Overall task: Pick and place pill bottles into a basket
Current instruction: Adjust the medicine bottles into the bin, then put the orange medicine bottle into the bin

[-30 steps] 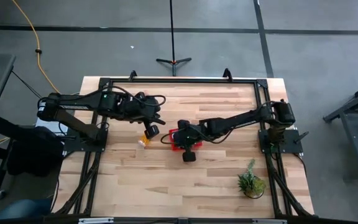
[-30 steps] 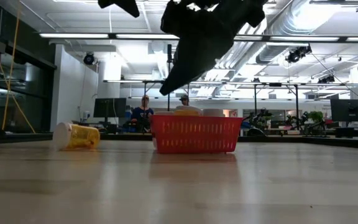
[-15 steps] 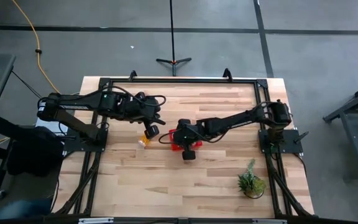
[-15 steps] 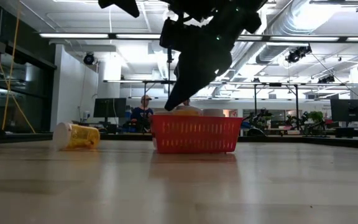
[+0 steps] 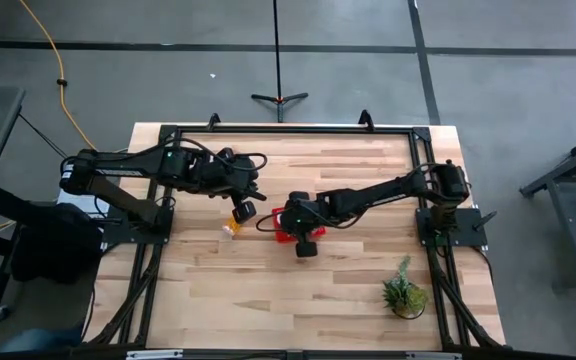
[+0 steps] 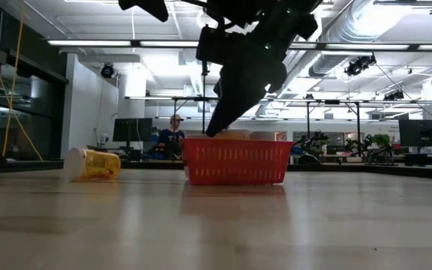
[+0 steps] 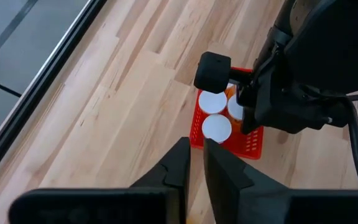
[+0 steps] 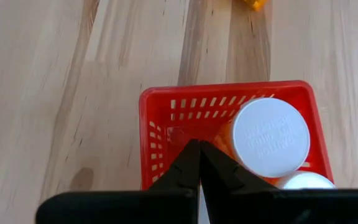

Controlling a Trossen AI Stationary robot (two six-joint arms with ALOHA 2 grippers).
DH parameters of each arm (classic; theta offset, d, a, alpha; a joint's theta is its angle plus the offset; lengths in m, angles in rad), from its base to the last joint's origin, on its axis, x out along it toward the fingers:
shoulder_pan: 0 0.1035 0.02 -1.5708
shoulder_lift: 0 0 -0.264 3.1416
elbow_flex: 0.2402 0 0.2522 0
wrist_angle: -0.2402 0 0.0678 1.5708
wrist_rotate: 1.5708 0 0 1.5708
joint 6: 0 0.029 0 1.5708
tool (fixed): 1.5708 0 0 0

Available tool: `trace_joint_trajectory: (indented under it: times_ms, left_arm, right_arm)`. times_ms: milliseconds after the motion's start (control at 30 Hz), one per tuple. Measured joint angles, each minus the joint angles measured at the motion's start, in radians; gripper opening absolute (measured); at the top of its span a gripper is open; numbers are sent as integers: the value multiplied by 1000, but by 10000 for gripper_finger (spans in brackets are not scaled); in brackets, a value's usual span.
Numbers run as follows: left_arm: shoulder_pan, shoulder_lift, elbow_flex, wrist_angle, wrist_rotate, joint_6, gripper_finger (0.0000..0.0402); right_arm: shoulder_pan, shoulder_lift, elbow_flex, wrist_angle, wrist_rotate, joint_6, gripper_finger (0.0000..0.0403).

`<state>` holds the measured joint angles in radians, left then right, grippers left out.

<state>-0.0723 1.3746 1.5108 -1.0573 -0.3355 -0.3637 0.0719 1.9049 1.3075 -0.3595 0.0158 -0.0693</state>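
Your right gripper (image 8: 199, 163), fingers pressed together and empty, hangs over the red basket (image 8: 156, 111) at the centre of the overhead picture, with bottles (image 8: 270, 137) standing inside. Your left gripper (image 7: 195, 167) sits just left of it, fingers slightly apart, above the bottle on its side (image 6: 92, 164) on the table (image 5: 268, 290).

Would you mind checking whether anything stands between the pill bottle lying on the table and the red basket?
Yes: the right pincer hangs shut over the red basket, blocking its opening. The table between the lying pill bottle and the basket holds nothing visible.
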Motion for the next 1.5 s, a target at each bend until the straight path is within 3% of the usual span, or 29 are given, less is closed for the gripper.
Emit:
trace_joint_trajectory:
  times_ms: [300,400,667,933,1133,1367,1500]
  left_arm:
    - [0,0,0,-21,0,1,26]
    - [0,0,0,-22,0,13,24]
    - [0,0,0,-22,-2,19,86]
    - [0,-7,0,-24,-13,47,97]
    - [0,-12,0,-36,-13,49,98]
    - [26,-13,-88,2,40,86,103]
    - [87,-13,-168,77,138,90,145]
  right_arm:
    - [0,-2,1,-39,0,0,0]
    - [0,-3,1,-56,0,0,0]
    - [0,-6,-1,-23,-13,8,0]
    - [-24,-84,-3,81,-89,67,0]
    - [-74,-316,-115,110,-90,105,0]
    - [-108,-751,-538,318,34,255,0]
    - [-123,-964,-733,396,175,286,0]
